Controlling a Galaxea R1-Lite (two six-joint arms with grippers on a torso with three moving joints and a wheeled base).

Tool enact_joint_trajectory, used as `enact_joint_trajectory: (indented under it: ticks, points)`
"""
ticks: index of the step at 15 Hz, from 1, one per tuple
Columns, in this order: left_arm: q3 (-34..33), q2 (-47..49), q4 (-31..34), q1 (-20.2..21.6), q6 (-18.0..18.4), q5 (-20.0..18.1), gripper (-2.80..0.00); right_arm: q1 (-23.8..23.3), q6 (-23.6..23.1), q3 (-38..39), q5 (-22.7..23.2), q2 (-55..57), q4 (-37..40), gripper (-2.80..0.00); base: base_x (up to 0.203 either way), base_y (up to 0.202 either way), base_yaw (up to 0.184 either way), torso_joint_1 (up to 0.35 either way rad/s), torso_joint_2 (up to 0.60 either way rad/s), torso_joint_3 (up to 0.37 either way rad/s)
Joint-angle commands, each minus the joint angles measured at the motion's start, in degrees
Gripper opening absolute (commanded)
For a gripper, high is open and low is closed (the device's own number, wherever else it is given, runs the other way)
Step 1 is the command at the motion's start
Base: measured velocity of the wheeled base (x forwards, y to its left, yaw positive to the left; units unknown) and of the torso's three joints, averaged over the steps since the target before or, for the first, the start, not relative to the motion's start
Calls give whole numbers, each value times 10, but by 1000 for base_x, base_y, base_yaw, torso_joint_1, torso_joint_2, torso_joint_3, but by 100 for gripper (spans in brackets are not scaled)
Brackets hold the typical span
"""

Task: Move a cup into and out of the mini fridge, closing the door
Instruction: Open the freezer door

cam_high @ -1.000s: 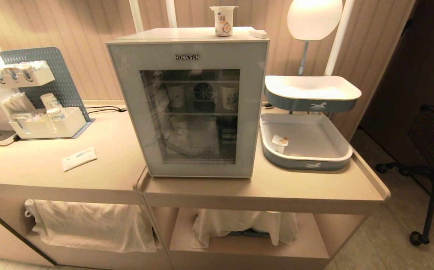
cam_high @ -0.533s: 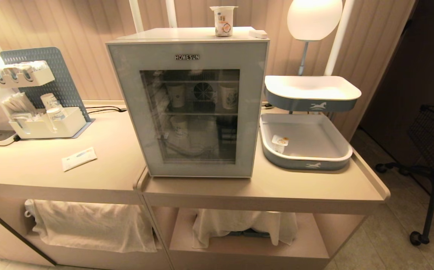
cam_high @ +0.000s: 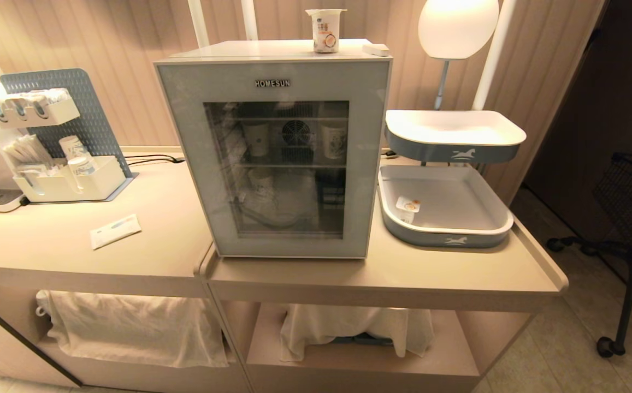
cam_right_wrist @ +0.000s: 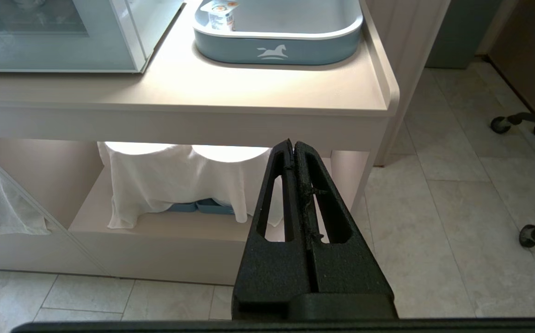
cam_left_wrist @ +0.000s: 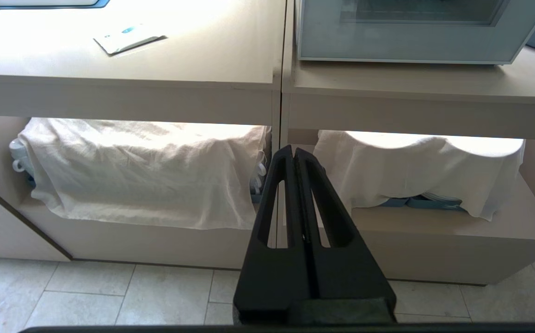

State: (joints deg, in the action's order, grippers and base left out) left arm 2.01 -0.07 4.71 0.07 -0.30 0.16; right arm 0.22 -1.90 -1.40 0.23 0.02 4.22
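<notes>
You see the cup in the lower tray beside the mini fridge, door closed, while left hand and right hand hang pressed together below the desk.

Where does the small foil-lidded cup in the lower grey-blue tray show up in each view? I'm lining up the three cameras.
Head view: the cup sits in the lower tray's near-left corner, right of the mini fridge.
Left wrist view: not in it.
Right wrist view: the cup is at the top edge, in the same tray.
Shared landmark: the tray's white horse logo.
</notes>
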Motion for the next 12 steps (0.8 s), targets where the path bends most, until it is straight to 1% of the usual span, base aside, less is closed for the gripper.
enact_joint_trajectory:
  ticks: [1, 6, 7, 12]
  points:
    - [0, 1, 0, 0, 0, 0, -280, 0, -1, 0, 0, 2, 0, -280, 0, 0, 0, 0, 0, 0]
    - [0, 1, 0, 0, 0, 0, -280, 0, 0, 0, 0, 2, 1, -280, 0, 0, 0, 0, 0, 0]
    - [0, 1, 0, 0, 0, 0, -280, 0, 1, 0, 0, 2, 0, -280, -1, 85, 4, -3, 2, 7]
    - [0, 1, 0, 0, 0, 0, -280, 0, 1, 0, 0, 2, 0, -280, 0, 178, 1, 4, 1, 3]
